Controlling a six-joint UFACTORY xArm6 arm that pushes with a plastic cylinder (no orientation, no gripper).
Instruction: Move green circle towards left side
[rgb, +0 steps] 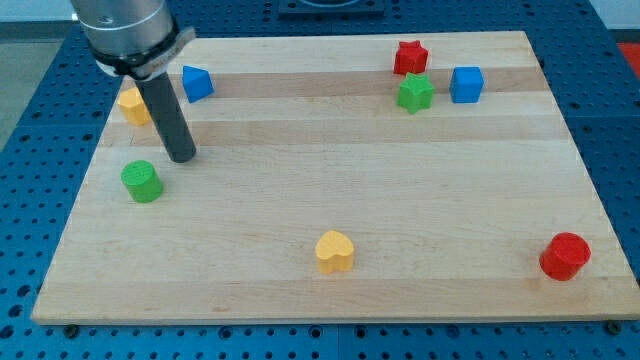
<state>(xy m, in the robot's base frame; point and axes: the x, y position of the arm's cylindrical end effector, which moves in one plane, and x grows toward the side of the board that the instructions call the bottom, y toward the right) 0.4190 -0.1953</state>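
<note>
The green circle (142, 181) is a short green cylinder near the board's left edge, about halfway down the view. My tip (182, 157) rests on the board just up and to the right of it, a small gap apart. The dark rod rises from the tip toward the view's top left.
A yellow block (133, 104) sits partly behind the rod at the upper left, with a blue block (197, 82) to its right. A red star (410, 57), green star (415, 93) and blue cube (466, 84) cluster at the upper right. A yellow heart (335, 251) lies bottom centre, a red cylinder (565, 256) bottom right.
</note>
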